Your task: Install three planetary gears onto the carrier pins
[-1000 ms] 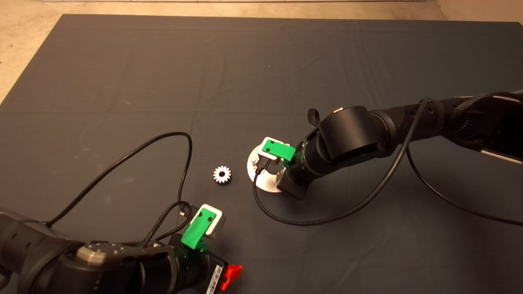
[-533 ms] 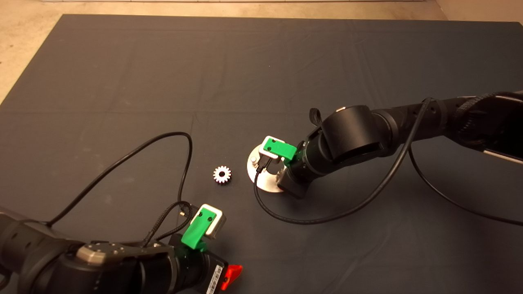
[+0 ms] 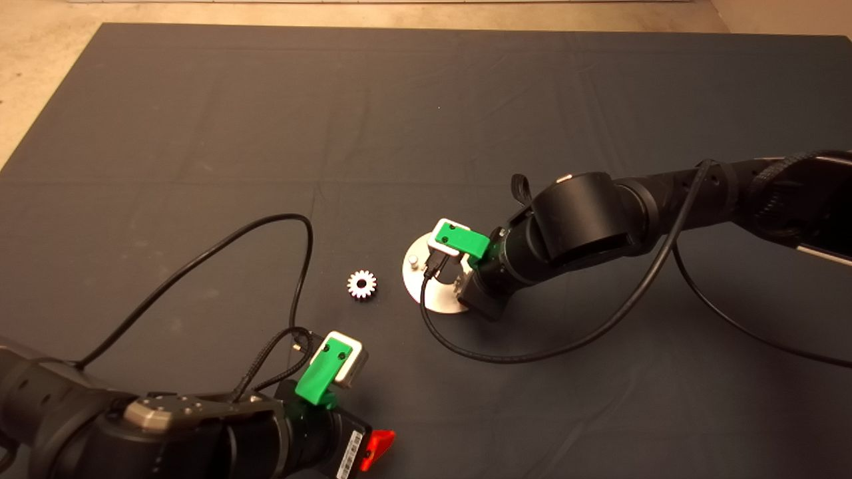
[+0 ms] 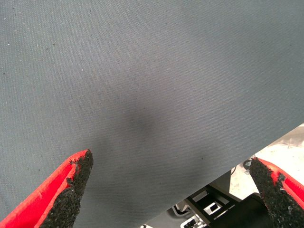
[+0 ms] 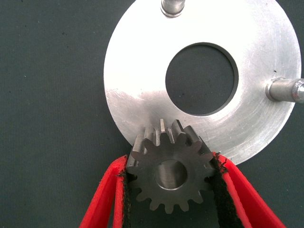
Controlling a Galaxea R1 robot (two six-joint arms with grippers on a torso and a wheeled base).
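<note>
Gripping a dark grey gear (image 5: 171, 176), the right gripper (image 5: 170, 187) sits low over the shiny round disc (image 5: 142, 80), its two red fingers (image 5: 107, 199) pinching the toothed rim from either side. What a clear look from the right wrist: squared-off teeth all round, a plain centre hole, and something silver showing inside that hole, though whether it is a pin I cannot tell. The gear overlaps the disc's edge. Two carrier pins (image 5: 173, 6) stand free on the disc, short silver pegs, one beside the large centre hole's far side and another (image 5: 284, 90) out at the rim.

Over in the head view, the right arm reaches in across the mat (image 3: 266, 120), covering part of the disc. A bright silver gear (image 3: 362, 285) lies flat on the mat just beside the disc, apart from it, untouched.

Down at the lower edge, the left gripper (image 4: 173, 190) waits above bare mat, fingers spread wide with nothing between them.
</note>
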